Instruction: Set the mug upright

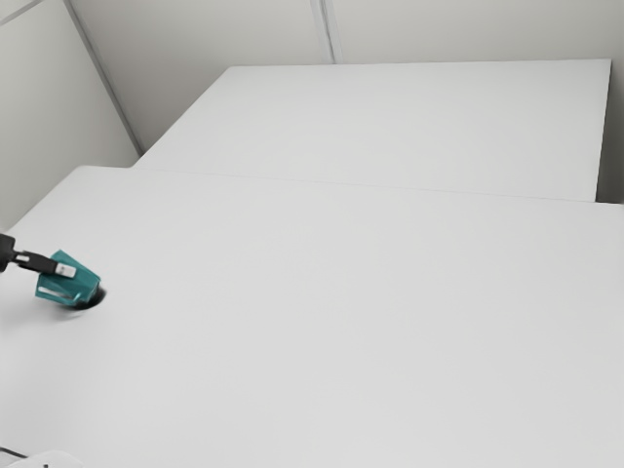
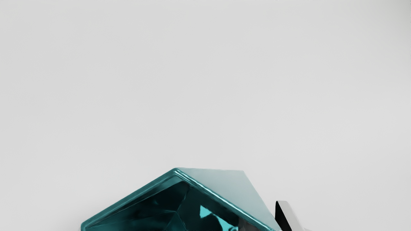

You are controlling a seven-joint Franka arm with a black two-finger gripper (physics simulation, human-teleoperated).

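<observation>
Item: one mug (image 1: 85, 283), teal, faceted, glossy. Location: at the tip of the gripper (image 1: 65, 270), which reaches in from the exterior view's left and overlaps the mug's side. Position: tilted, not upright; its open mouth faces back toward the gripper, its base points away from it. A dark shadow lies close under the base end; whether the mug touches the table (image 1: 341, 322) or is just clear of it, I cannot tell.

Item: one gripper, black, with a pale tip. State: spread, or pinching the mug's wall, cannot be told from here. Purpose of placement, as I judge it: working from the mouth end leaves the base free to swing down onto the table.

Outstanding, by judgement: the mouth turned up and the base flat. Hazards, likewise: smooth slanting faces could slip, and letting go at this lean might let the mug topple.

Surroundings: one white object (image 1: 47, 461), well apart from the gripper, partly cut off by the exterior view's lower edge; a further pale surface (image 1: 390, 122), well beyond the gripper's reach as it stands.
</observation>
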